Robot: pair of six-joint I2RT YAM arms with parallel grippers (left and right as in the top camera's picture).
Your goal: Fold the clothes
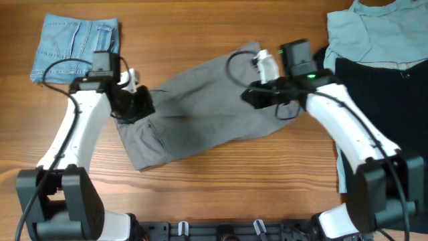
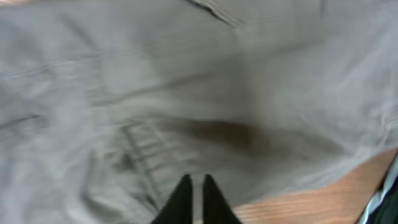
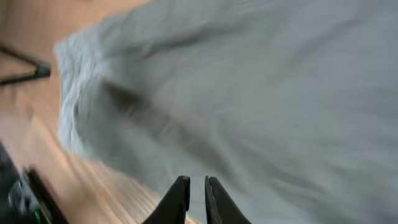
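The grey-khaki shorts [image 1: 200, 114] lie slantwise across the middle of the wooden table, partly folded over. My left gripper [image 1: 140, 104] is at their left end, with its fingers nearly together and empty above the cloth. In the left wrist view the fingertips [image 2: 197, 180] hover above the creased shorts [image 2: 186, 74]. My right gripper [image 1: 253, 95] is above the upper right part of the shorts. In the right wrist view its fingertips [image 3: 197, 182] are nearly together above the shorts [image 3: 249, 93], close to the hem. Both wrist views are blurred.
A folded pair of denim shorts [image 1: 77, 40] lies at the back left. A pale green garment [image 1: 374, 33] and a dark navy garment [image 1: 381, 100] lie piled at the right. Bare wood [image 1: 234, 174] runs along the table's front.
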